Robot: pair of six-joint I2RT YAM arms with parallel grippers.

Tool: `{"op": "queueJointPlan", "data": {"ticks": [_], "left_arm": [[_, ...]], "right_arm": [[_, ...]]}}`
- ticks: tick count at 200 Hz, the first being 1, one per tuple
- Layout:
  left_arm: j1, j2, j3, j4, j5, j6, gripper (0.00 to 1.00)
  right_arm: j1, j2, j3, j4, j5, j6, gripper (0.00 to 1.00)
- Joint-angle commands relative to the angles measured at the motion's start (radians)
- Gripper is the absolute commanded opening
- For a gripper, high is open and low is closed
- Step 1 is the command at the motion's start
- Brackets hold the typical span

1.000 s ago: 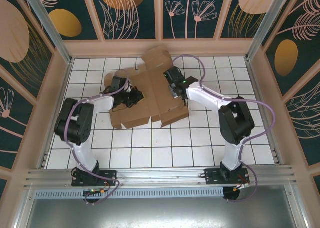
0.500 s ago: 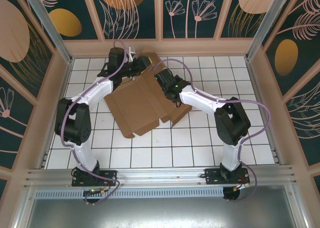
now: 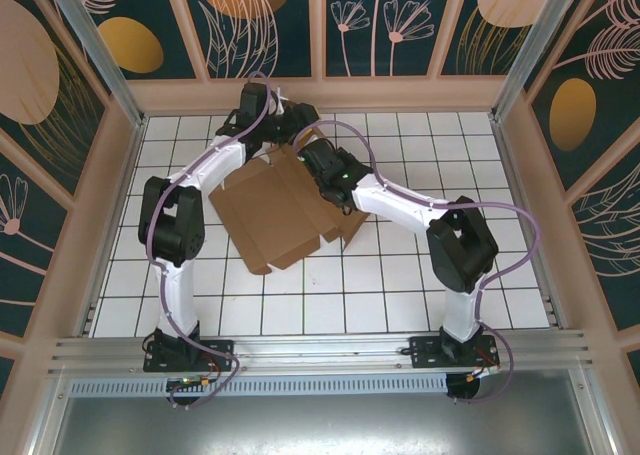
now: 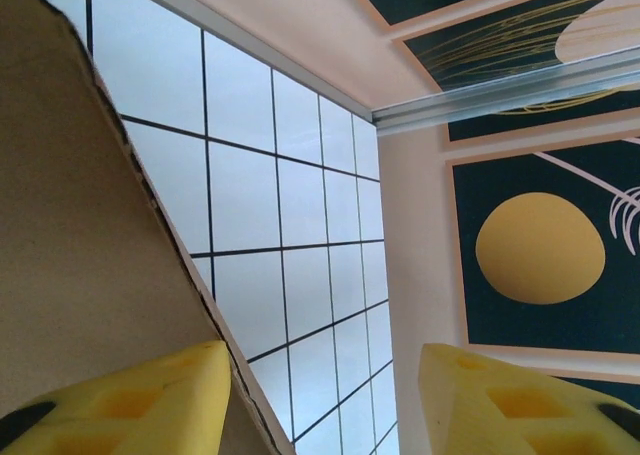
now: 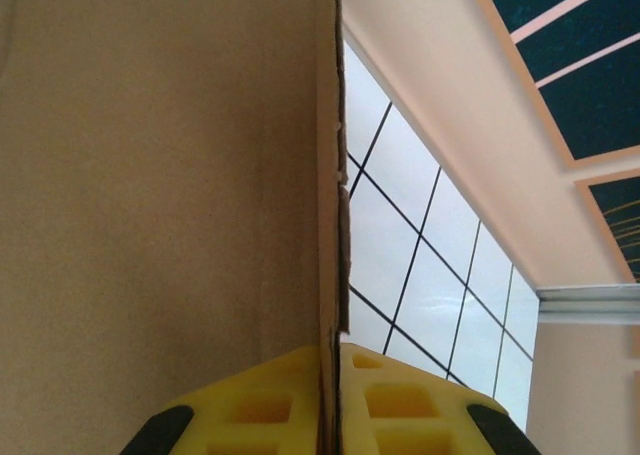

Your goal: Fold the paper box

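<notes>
**Desk:** What is the setting, widest first?

**Photographer:** A white tiled table point(image 3: 400, 295) ruled with thin dark grout lines. It is boxed in by dark teal wall panels point(image 3: 405, 25) painted with orange discs and pale plant outlines, framed in light wood and aluminium rails.

**Desk:** And the subject?

**Photographer:** The plain brown corrugated paper box point(image 3: 265, 210), matte and unprinted. It lies on the far middle of the table, left of centre. One broad panel is spread flat, with notched flaps along its near edge, and its far end reaches up between the two grippers. From the right wrist, its cut edge point(image 5: 335, 225) runs straight up the frame and looks slightly ragged.

**Desk:** The machines?

**Photographer:** Two white-and-black jointed arms trailing purple cables. The left arm point(image 3: 170, 225) stretches to the back wall. The right arm point(image 3: 460, 245) angles in across the table to the cardboard.

**Desk:** The claws?

**Photographer:** The left gripper point(image 4: 325, 400) stands spread. Its blocky yellow fingers point(image 4: 150, 400) are wide apart with tiles visible between them, and the cardboard point(image 4: 70, 235) lies just beside one finger. The right gripper point(image 5: 335, 375) is pressed together on the box's thin edge, with a ribbed yellow pad point(image 5: 400, 400) on each face of the sheet.
</notes>
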Motion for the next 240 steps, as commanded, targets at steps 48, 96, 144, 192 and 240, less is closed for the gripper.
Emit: {"op": "queueJointPlan", "data": {"ticks": [48, 96, 144, 192, 240], "left_arm": [[0.009, 0.028, 0.004, -0.091, -0.016, -0.008, 0.48], [0.026, 0.048, 0.046, -0.129, -0.029, 0.006, 0.34], [0.027, 0.044, 0.003, -0.057, -0.012, -0.03, 0.0], [0.059, -0.05, -0.215, 0.179, -0.061, -0.154, 0.0], [0.07, -0.068, -0.346, 0.425, -0.115, -0.372, 0.0]], "right_arm": [[0.04, -0.035, -0.045, 0.158, 0.098, -0.11, 0.11], [0.051, -0.049, -0.073, 0.198, 0.113, -0.124, 0.1], [0.053, -0.066, -0.099, 0.238, 0.1, -0.154, 0.21], [0.068, -0.211, -0.061, 0.116, -0.12, 0.1, 0.64], [0.137, -0.261, -0.115, 0.043, -0.449, 0.429, 0.3]]}}
